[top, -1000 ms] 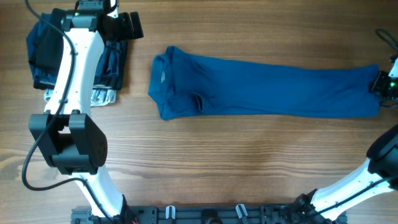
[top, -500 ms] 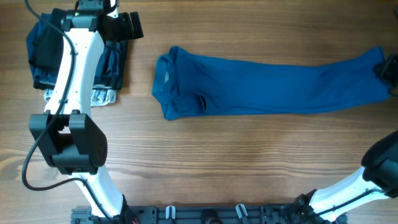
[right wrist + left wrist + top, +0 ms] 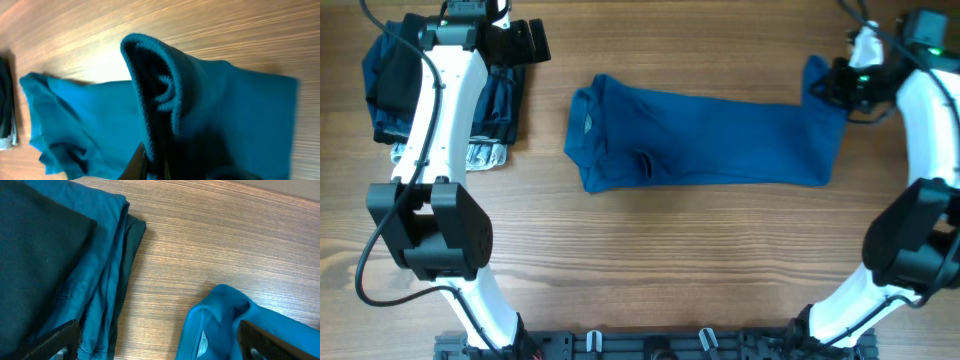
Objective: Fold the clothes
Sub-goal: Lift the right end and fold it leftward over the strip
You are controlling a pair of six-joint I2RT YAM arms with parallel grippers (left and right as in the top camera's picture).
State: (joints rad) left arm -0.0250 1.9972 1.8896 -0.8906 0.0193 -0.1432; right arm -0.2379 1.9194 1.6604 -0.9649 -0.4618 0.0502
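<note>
The clothes, a medium-blue T-shirt (image 3: 710, 135), lie stretched across the table's middle, collar (image 3: 582, 120) to the left. My right gripper (image 3: 832, 85) is shut on the hem end and holds it raised above the shirt's right part. In the right wrist view the pinched hem (image 3: 150, 95) stands up in a fold above my right gripper (image 3: 150, 165), with the rest of the shirt (image 3: 75, 115) lying flat beyond. My left gripper (image 3: 525, 42) hangs open at the back left, holding nothing. Its wrist view shows the collar (image 3: 220, 315) and the neck label (image 3: 202, 342) between wide-apart fingers (image 3: 60, 340).
A stack of folded garments (image 3: 385, 90), black and dark blue, lies at the back left under my left arm, with a light grey speckled piece (image 3: 485, 155) at its front. The same stack (image 3: 55, 260) fills the left of the left wrist view. A rail (image 3: 650, 345) runs along the front edge.
My right gripper has carried the shirt's hem end from the far right edge up and leftward, so the shirt now reaches less far to the right. The left arm has not moved.
</note>
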